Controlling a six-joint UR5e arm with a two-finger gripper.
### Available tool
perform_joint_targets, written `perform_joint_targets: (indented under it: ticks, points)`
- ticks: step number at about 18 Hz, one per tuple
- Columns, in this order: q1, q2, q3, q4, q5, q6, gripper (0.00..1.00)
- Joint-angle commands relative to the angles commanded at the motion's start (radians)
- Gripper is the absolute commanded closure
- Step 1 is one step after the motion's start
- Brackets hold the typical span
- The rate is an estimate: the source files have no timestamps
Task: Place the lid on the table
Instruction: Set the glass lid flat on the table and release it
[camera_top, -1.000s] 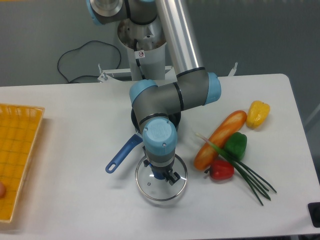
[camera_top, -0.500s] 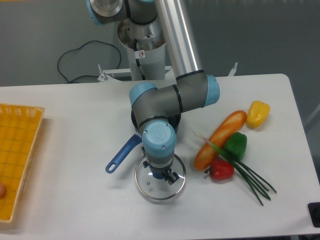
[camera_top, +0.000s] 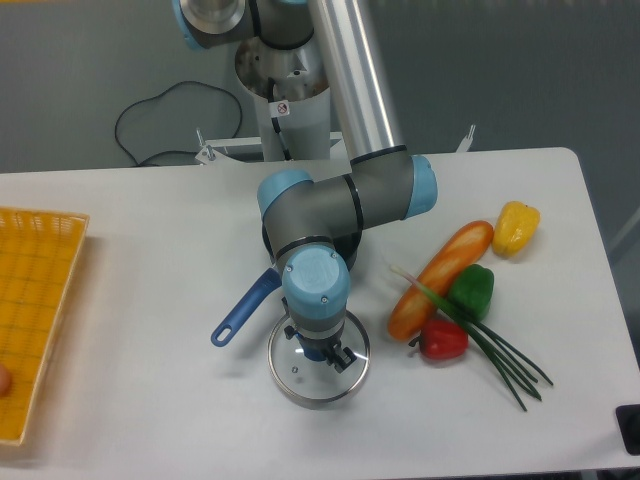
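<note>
The round clear glass lid (camera_top: 300, 377) with a thin metal rim sits low over the white table (camera_top: 140, 400), in front of the dark blue saucepan. My gripper (camera_top: 318, 352) points straight down over the lid's centre and is shut on its blue knob, which is mostly hidden by the wrist. The small vent hole shows on the lid's left part. Whether the rim touches the tabletop I cannot tell. The saucepan (camera_top: 345, 240) is largely hidden behind my arm; its blue handle (camera_top: 243, 308) sticks out to the front left.
A yellow-orange woven tray (camera_top: 35, 310) lies at the left edge. To the right lie a bread loaf (camera_top: 440, 277), a green pepper (camera_top: 471, 290), a red pepper (camera_top: 442, 340), spring onions (camera_top: 495, 355) and a yellow pepper (camera_top: 516, 226).
My gripper with the lid has moved slightly down toward the table. Nothing else has moved.
</note>
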Motion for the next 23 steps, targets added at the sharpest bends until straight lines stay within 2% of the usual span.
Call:
perform_joint_targets:
  ticks: [23]
  points:
    - [-0.003,-0.012,-0.002,0.000,0.000,-0.009,0.40]
